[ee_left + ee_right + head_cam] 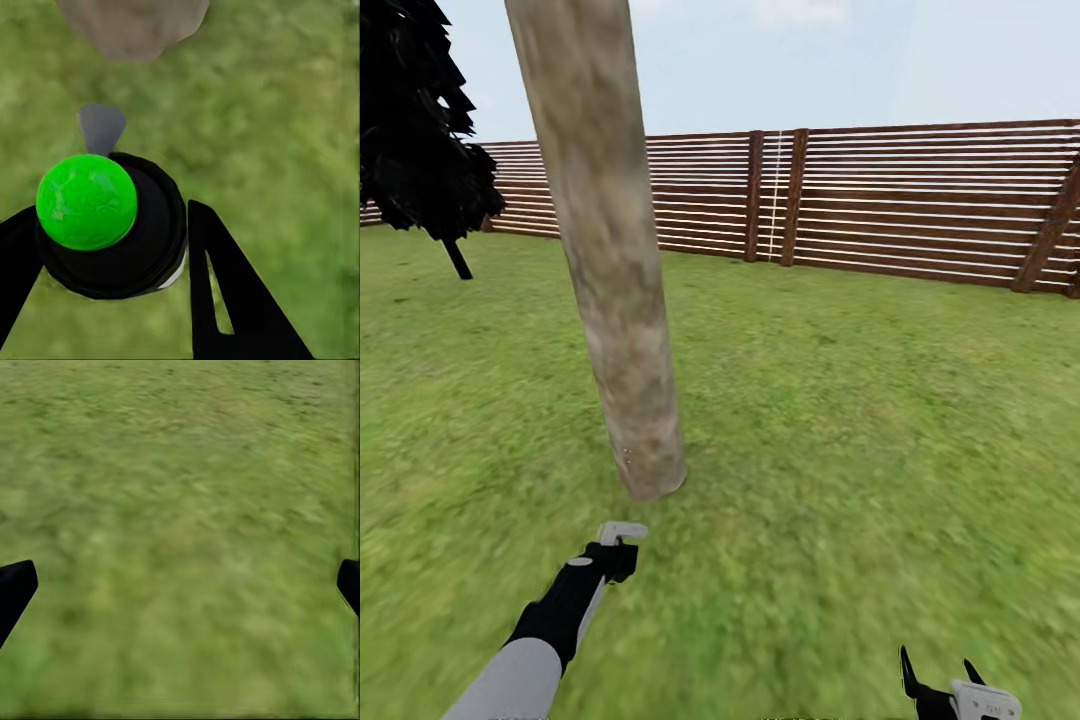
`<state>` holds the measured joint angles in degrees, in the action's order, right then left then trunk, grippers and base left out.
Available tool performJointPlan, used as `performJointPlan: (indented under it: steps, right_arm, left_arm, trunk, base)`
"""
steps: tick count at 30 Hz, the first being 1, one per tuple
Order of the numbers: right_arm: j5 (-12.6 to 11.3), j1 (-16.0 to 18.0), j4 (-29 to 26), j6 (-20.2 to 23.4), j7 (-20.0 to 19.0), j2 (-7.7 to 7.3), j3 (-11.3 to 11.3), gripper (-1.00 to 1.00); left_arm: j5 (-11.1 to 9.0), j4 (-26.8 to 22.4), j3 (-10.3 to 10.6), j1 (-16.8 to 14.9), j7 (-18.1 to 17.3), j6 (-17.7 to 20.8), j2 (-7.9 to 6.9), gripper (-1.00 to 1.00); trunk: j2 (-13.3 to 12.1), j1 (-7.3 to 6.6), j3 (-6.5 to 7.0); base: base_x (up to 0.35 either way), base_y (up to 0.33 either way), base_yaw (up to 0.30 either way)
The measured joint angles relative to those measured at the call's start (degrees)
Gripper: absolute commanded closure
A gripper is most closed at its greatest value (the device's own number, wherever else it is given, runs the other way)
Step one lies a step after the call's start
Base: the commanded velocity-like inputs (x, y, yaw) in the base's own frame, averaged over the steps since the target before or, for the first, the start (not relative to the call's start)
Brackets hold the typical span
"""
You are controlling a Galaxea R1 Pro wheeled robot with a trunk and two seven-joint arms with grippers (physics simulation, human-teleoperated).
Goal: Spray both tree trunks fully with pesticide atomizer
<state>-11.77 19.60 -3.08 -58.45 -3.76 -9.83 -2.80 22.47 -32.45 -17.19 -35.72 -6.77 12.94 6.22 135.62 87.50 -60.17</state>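
Observation:
A thick grey-tan tree trunk (610, 260) rises from the lawn (860, 420) just ahead of me, leaning slightly left. Two or three tiny pale specks sit low on its bark. My left gripper (612, 560) is shut on the pesticide atomizer (622, 531), held a short way in front of the trunk's base. In the left wrist view the atomizer (86, 201) has a bright green round cap on a black body, clamped between the gripper's (112, 247) black fingers, with its grey nozzle pointing toward the trunk (131, 26). My right gripper (940, 675) hangs open over bare grass (180, 510).
A brown slatted wooden fence (920, 200) closes the lawn at the back. A dark, thin-stemmed tree (420, 130) stands at the far left. Open grass spreads to the right of the trunk and around both arms.

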Motion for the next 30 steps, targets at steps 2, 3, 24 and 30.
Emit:
performJointPlan:
  steps: [2,3,24,30]
  right_arm:
    - [0.0,0.0,0.0,0.0,-0.01,-0.01,0.04,-1.0]
    - [0.0,0.0,0.0,0.0,0.01,0.0,0.06,-1.0]
    - [0.22,0.0,0.0,0.07,0.03,-0.01,0.07,-1.0]
    - [0.23,0.0,-0.02,0.04,-0.02,-0.01,0.07,-1.0]
  left_arm:
    - [0.07,-0.04,0.03,-0.12,0.11,0.13,1.04,1.0]
    - [0.06,-0.07,0.03,-0.61,0.18,0.41,1.4,1.0]
    - [0.13,-0.45,0.0,-5.88,0.07,10.4,-4.68,1.0]
    - [0.4,-0.68,0.17,-6.03,0.09,10.42,-1.13,1.0]
  trunk:
    - [0.0,0.0,0.0]
    - [0.0,0.0,0.0]
    - [0.0,0.0,0.0]
    - [0.0,0.0,0.0]
  base:
    - [0.0,0.0,-0.186]
    - [0.0,0.0,-0.053]
    - [0.0,0.0,-0.002]
    - [0.153,0.208,0.0]
